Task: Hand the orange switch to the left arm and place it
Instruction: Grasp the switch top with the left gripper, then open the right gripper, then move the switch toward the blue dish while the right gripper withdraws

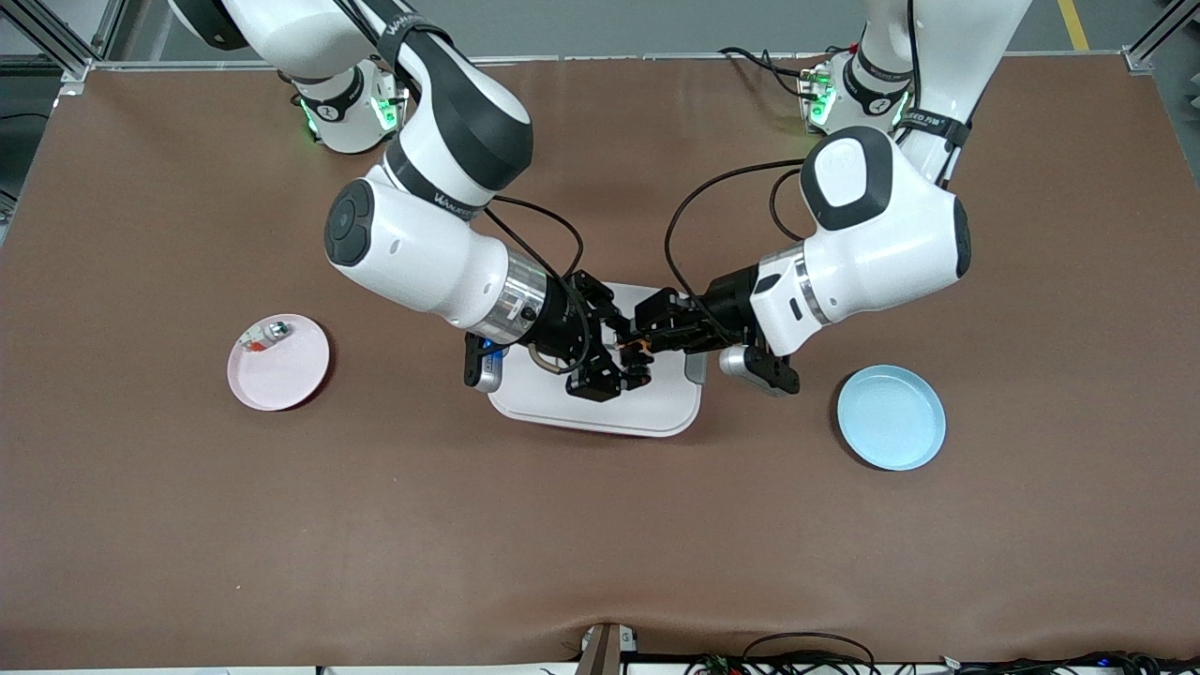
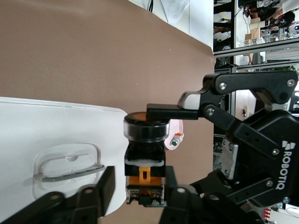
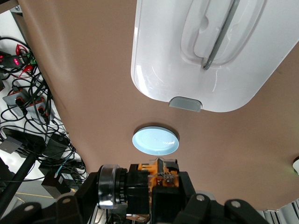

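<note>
**Both grippers meeting on the switch above the box**

The table point(image 1: 141, 525) is stretching wide and brown, and both arms are reaching in over its middle. The right arm point(image 1: 422, 253) is coming in from its base and angling down across the box; the left arm point(image 1: 872, 244) is leaning in from its own end to meet it.

The box point(image 1: 656, 412) is sitting white and lidded in the middle of the table, its clear handle point(image 2: 70, 168) showing in the left wrist view and a grey clip point(image 3: 185, 103) in the right wrist view.

The blue plate point(image 1: 891, 418) is lying toward the left arm's end, the pink plate point(image 1: 279, 362) toward the right arm's end, with a small silver, white and red item point(image 1: 264, 335) resting on its rim.

Over the box, the right gripper point(image 1: 630, 364) is pinching the switch point(image 1: 641, 348), fingers clamped on its body. The left gripper point(image 1: 647, 336) is right there too, its fingers point(image 2: 170, 112) pressing on the orange cap and the base of the switch. So the switch is hanging in the air above the lid, gripped from both sides.
</note>
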Robot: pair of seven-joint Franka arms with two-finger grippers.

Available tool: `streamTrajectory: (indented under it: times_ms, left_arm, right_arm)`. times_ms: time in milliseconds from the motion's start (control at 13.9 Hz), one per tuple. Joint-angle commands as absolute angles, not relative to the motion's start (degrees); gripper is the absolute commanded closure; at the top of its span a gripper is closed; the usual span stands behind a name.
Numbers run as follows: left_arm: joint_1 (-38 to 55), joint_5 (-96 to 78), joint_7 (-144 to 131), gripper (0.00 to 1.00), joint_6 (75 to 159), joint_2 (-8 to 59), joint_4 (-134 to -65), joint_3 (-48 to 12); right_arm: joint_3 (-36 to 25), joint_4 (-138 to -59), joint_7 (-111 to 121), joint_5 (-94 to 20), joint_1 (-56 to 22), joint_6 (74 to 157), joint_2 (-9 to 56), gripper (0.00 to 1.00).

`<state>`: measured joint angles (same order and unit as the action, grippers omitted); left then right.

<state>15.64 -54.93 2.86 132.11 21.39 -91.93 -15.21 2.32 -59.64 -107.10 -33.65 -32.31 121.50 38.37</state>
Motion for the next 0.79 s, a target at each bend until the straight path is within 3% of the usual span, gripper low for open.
streamTrajectory:
  times_ms: [0,72,288,359,431,719]
  left_arm:
    - [15.9,-55.3,4.1,0.95,132.9,21.6,-92.1,-15.3]
    - [15.7,-55.0,4.2,1.0,132.8,21.6,-92.1,-15.3]
    - [14.7,-54.9,8.3,1.0,132.5,21.6,-92.2,-15.1]
    - [13.7,-54.9,10.2,1.0,132.2,21.5,-92.4,-15.0]
    - [12.7,-54.7,11.8,1.0,131.8,21.5,-92.4,-15.0]
    - [9.9,-43.9,12.7,1.0,131.7,21.1,-92.3,-14.7]
  right_arm:
    - [1.6,-56.7,-108.6,-34.7,-33.0,121.9,40.1,1.0]
    - [1.6,-56.7,-108.8,-34.7,-33.0,121.9,40.1,1.0]
    - [1.6,-56.7,-108.6,-34.7,-33.0,121.8,40.1,1.0]
    - [1.6,-56.7,-108.6,-34.7,-33.0,121.8,40.1,0.32]
    - [1.4,-56.7,-108.5,-34.7,-33.0,121.8,40.0,0.0]
    - [1.4,-56.7,-105.8,-34.6,-31.7,120.8,39.7,0.0]
